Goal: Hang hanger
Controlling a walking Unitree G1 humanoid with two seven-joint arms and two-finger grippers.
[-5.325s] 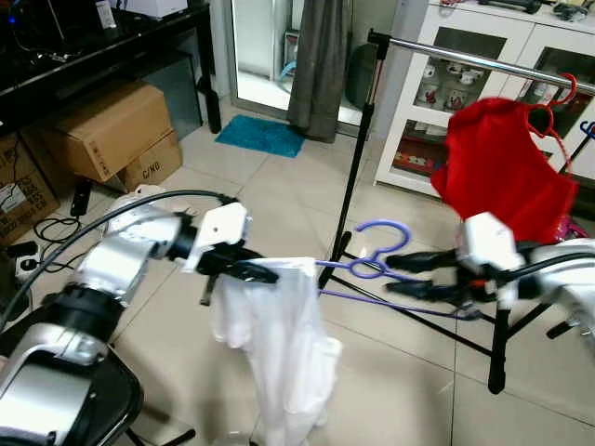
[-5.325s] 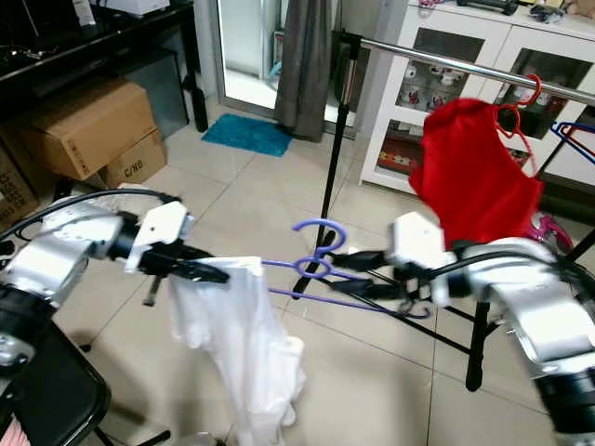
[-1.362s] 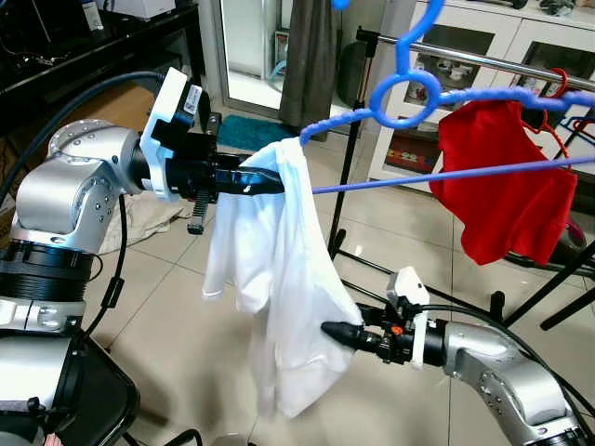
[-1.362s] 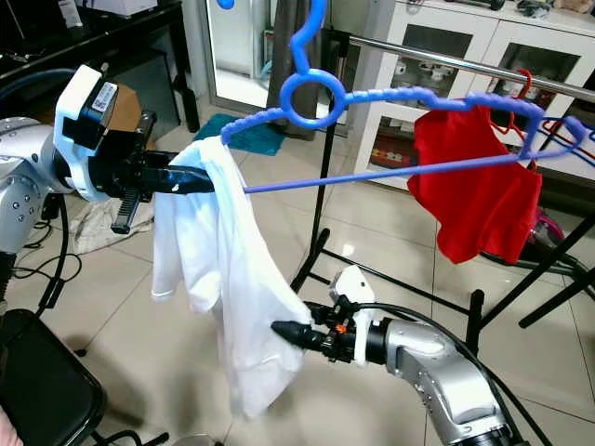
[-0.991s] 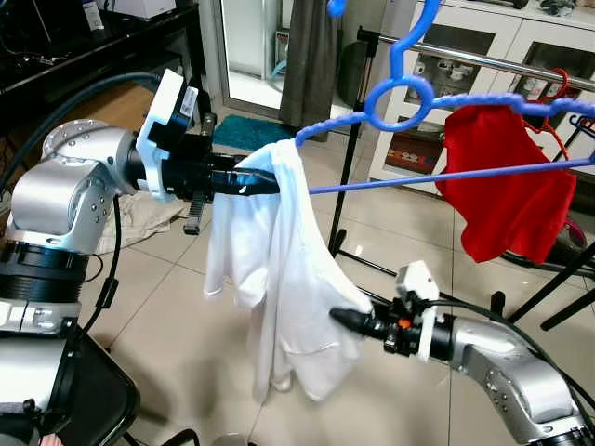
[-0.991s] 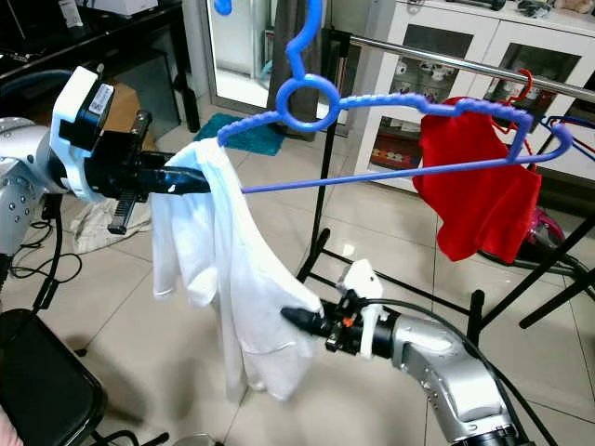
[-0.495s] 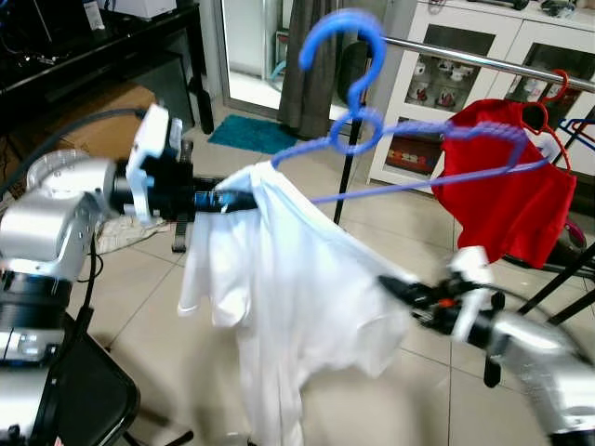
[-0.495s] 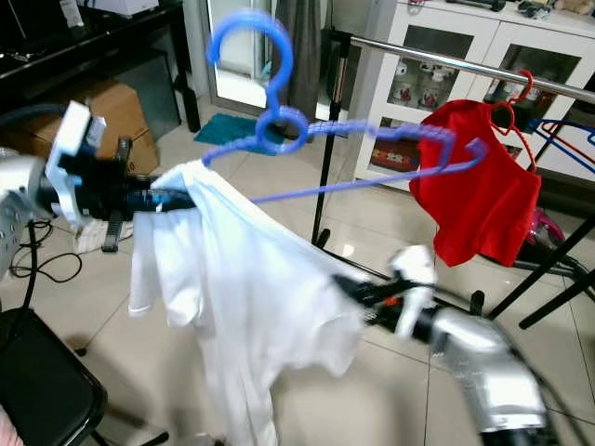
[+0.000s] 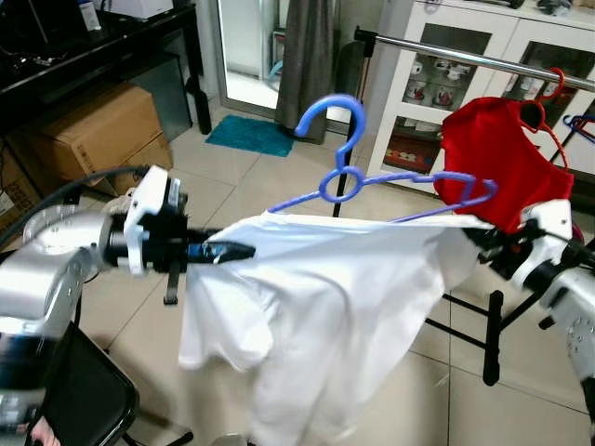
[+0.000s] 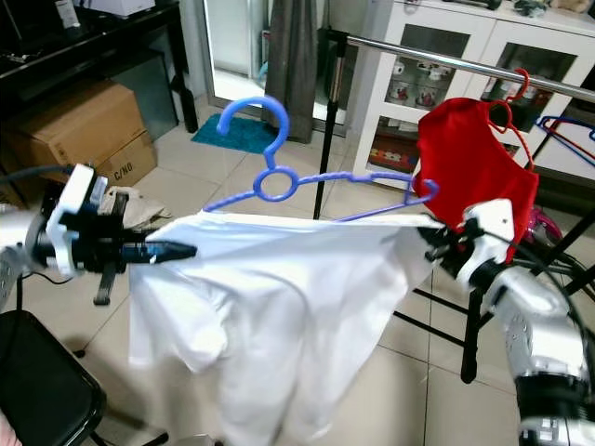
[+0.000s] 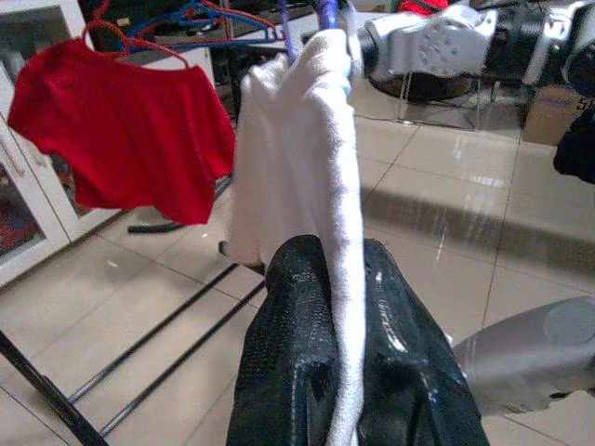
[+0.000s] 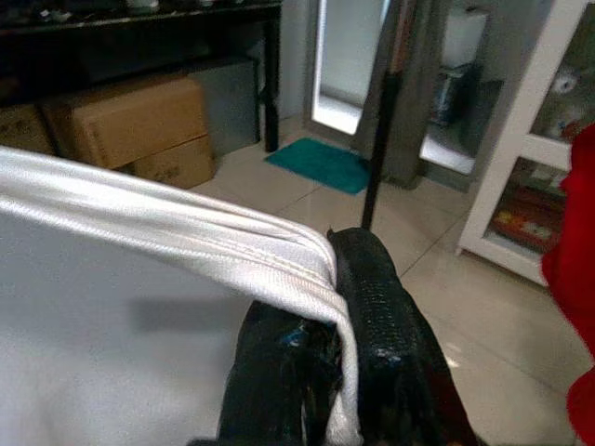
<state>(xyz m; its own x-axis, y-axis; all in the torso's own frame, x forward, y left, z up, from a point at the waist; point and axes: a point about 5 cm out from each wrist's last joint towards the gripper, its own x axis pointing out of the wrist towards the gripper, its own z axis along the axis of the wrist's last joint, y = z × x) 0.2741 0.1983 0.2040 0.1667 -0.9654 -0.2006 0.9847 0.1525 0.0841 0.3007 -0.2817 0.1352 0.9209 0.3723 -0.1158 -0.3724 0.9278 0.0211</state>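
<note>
A white shirt (image 9: 335, 307) is stretched out wide between my two grippers at chest height. My left gripper (image 9: 244, 251) is shut on its left edge, and the cloth runs between the black fingers (image 11: 307, 334). On the right, my right gripper (image 9: 478, 238) is shut on the shirt's hem (image 12: 279, 255). A blue hanger (image 9: 335, 181) stands out of the shirt's top edge, hook up, with its arms partly inside the cloth. The metal clothes rail (image 9: 465, 58) runs behind, above the hanger's hook. A red shirt (image 9: 502, 158) hangs on it by a red hanger.
The rack's black post (image 9: 358, 130) and floor legs (image 9: 493, 348) stand behind the shirt. A white cabinet (image 9: 418, 102) is at the back, cardboard boxes (image 9: 102, 135) at the left, a black chair (image 9: 84, 400) at the lower left. A teal mat (image 9: 256, 135) lies on the tiled floor.
My right gripper swung right with the hem, pulling the shirt out flat and wide. The blue hanger and my left gripper came up higher.
</note>
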